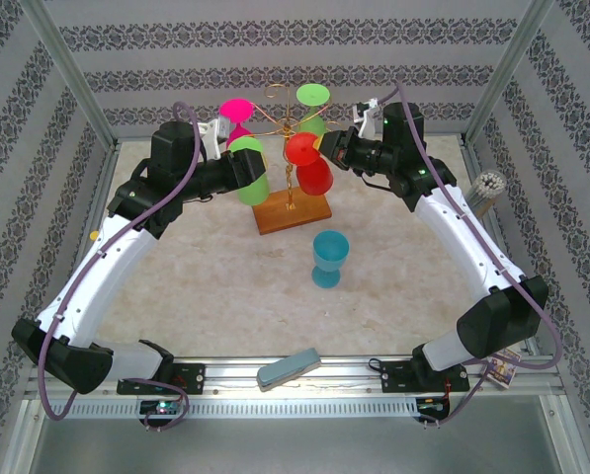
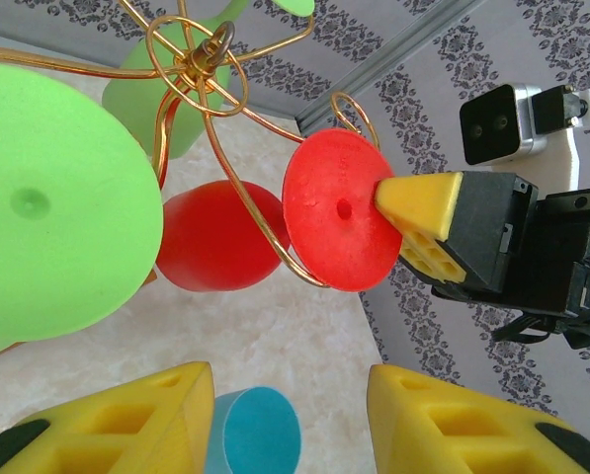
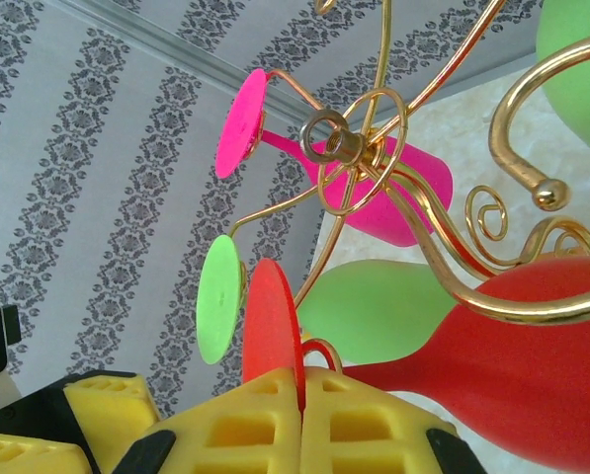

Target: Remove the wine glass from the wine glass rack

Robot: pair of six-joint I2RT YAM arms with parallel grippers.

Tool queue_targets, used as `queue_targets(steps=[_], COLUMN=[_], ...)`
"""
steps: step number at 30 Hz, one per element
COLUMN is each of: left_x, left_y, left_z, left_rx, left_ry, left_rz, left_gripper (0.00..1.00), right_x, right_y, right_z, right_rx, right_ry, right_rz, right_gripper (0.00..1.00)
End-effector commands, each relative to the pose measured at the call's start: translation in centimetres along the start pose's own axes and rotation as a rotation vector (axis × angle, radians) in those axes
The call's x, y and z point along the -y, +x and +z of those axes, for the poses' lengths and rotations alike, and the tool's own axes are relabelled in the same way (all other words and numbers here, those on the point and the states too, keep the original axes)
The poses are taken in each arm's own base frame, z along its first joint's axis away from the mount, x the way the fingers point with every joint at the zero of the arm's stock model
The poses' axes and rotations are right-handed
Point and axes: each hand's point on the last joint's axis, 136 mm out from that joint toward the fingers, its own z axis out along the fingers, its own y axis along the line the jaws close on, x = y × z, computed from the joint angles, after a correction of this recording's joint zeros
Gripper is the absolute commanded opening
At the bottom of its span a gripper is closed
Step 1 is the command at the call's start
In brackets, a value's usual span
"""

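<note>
Right fingers (image 3: 245, 425) pinch red glass (image 3: 532, 365) by its foot; left fingers (image 2: 453, 425) half-spread, empty. Best to slide foot outward along rack (image 3: 339, 148) arm, level.

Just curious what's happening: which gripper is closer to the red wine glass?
Right. The right gripper is shut on the round foot of the red wine glass. The left gripper is open on the other side of the rack, beside a green glass, clear of the red one.
</note>
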Motion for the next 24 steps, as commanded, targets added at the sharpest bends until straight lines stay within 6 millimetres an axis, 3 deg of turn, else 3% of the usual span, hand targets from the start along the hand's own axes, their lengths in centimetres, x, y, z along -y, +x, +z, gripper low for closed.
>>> queue_targets(steps=[1,10,24], left_x=[0.7,1.0,1.1], left_y=[-1.1,-1.2,-1.4], left_z=[-1.1,-1.0,-1.3], left_rx=[0.050,0.052,0.060], left_ry=[0.033,0.045,0.053], left_rz=[0.013,0.011,0.012], left_gripper=[0.45,0.45,0.45], right_x=[-0.4,-2.1,-3.0], right_y=[-0.1,-0.4,-0.4], right_z=[-0.2,-0.5,-0.8], right_rx=[-0.006,-0.009,-0.010], right_ry=[-0.027,-0.081,-0.116], right_rz=[0.013,0.036,0.057], right_gripper=[0.00,0.00,0.00])
